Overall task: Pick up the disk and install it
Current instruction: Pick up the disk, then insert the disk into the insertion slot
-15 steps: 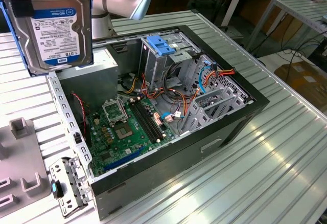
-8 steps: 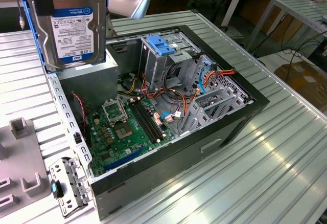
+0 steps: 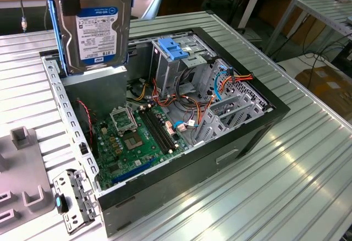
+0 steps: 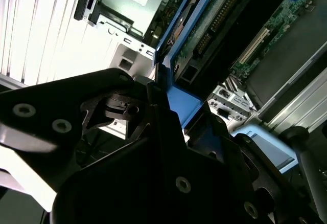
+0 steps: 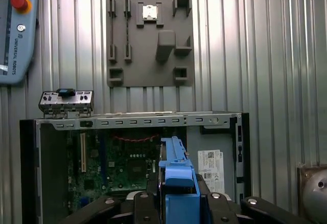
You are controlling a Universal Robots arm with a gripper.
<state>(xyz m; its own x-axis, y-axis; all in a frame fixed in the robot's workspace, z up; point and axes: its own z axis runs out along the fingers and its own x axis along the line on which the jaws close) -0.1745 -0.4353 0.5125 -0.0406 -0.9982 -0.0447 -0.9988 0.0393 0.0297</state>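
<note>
Ribbed alu counter [image 3: 286, 186], workbenches in bkgd. Exterior view, L to R, all positions ref. the open PC case [image 3: 165, 189].

- Grey fixture plate [image 3: 22, 180]: on counter, well apart from case, toward the exterior view's left.
- Small metal bracket [image 3: 74, 200]: flat on counter, just beside case's near corner.
- Disk [image 3: 102, 26]: upright in the air over case's far corner, label toward camera, blue rails on both long edges. Lower edge near top of grey PSU box [image 3: 102, 89]; contact can't be judged.
- Pincer [image 5: 177, 183]: closed on disk. In first wrist view, black fingers [image 5: 153, 196] clamp either side of the blue rail.
- Inside case: motherboard [image 3: 132, 142] on case floor, then orange/red cables [image 3: 187, 106].
- Metal drive cage [image 3: 184, 73] w/ blue bracket [image 3: 173, 48] on top, toward the exterior view's right.
</note>
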